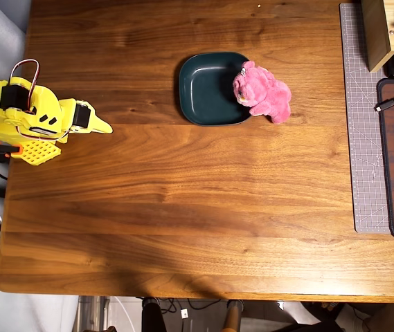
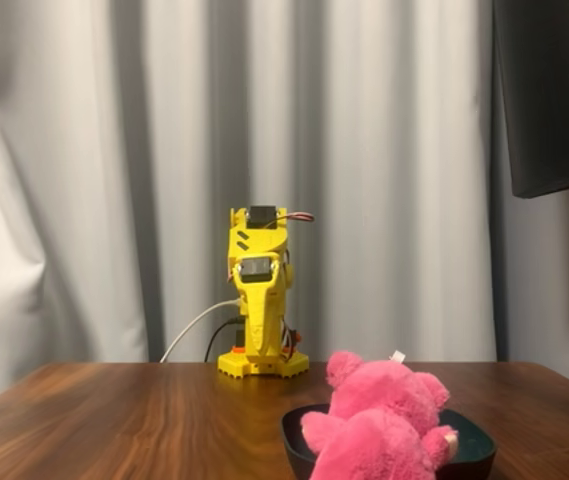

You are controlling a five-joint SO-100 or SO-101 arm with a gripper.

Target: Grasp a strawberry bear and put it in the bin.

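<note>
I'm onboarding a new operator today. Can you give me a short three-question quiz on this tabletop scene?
1. True or false: the strawberry bear lies wholly inside the bin.
2. In the overhead view, near which table edge is the yellow arm? A) left B) right C) bottom
3. Fill in: the end effector holds ____.

Key
1. False: its head overlaps the bin's right rim and its body lies on the table.
2. A.
3. Nothing; it is far from the bear, and I cannot tell whether its jaws are open.
</note>
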